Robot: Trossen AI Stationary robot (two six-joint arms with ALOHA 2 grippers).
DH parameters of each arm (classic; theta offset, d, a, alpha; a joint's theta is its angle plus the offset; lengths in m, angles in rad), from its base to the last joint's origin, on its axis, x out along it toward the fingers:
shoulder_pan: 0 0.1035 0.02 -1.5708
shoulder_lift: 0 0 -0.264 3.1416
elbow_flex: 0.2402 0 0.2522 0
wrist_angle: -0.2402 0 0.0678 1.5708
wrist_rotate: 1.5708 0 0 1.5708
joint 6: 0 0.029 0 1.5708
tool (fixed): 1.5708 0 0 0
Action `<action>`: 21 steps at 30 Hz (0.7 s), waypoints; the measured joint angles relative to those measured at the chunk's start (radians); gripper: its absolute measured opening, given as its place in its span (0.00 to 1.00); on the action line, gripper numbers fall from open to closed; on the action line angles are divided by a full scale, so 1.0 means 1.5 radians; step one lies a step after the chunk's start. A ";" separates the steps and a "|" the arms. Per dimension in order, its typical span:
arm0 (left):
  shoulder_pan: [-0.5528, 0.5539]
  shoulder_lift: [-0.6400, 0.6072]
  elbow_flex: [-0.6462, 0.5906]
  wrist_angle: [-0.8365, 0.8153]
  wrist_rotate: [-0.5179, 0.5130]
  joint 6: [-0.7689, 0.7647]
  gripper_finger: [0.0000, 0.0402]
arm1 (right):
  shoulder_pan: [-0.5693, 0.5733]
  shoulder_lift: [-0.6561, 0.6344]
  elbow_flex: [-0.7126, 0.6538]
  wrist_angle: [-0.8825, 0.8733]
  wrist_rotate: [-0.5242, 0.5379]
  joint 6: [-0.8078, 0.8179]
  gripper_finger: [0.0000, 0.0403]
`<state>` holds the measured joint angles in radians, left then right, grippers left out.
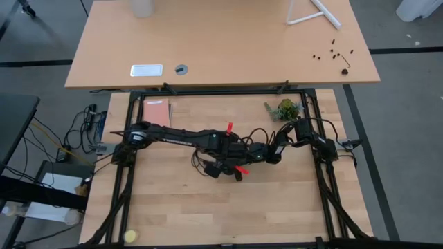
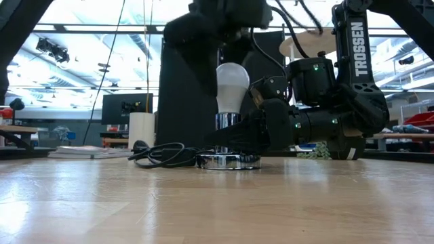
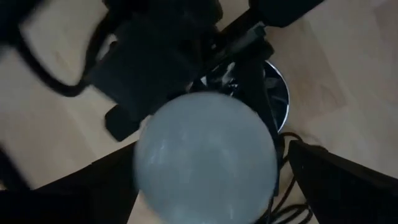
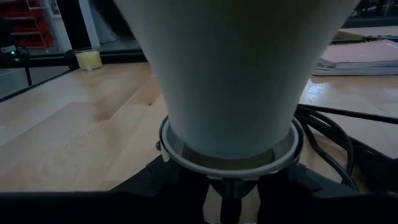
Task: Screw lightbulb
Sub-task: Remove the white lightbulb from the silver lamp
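Observation:
The white lightbulb (image 2: 232, 87) stands upright, its screw end down in the silvery socket (image 2: 228, 161), whose round disc rests on the table. My left gripper (image 3: 205, 186) hangs over the bulb pointing down. It is open, with one finger on each side of the bulb's dome (image 3: 205, 155); I cannot tell if they touch it. The left arm hides the bulb in the high view (image 1: 232, 153). My right gripper (image 2: 239, 135) reaches in level from the table's right side and is shut on the socket's neck below the bulb. My right gripper pinches the socket's neck (image 4: 231, 163), just under the bulb's narrow end and above the disc, between its two fingers (image 2: 254, 134). The fingers come in level from the table's right side. The socket stays upright with its disc flat on the table.
The socket's black cord (image 2: 163, 154) lies coiled on the table to the left of the disc in the low view. A small green plant (image 1: 285, 109) and a pink pad (image 1: 156, 111) sit at the far edge. A yellow candle in a glass jar stands at the near left corner.

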<state>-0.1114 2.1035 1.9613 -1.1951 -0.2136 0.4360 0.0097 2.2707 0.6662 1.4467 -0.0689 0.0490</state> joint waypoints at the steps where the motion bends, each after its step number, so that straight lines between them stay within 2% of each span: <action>1: 0.001 0.003 0.000 -0.002 0.006 -0.001 0.97 | 0.000 0.000 0.000 0.000 0.000 0.000 0.45; 15: 0.000 0.028 0.006 0.005 0.017 -0.007 0.97 | 0.000 0.000 0.000 -0.001 0.000 0.001 0.45; 21: 0.000 0.028 0.006 0.016 0.016 -0.007 0.84 | 0.000 0.000 0.001 -0.001 0.000 0.000 0.45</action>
<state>-0.1108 2.1460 1.9701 -1.1717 -0.1900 0.4252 0.0097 2.2707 0.6674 1.4456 -0.0696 0.0497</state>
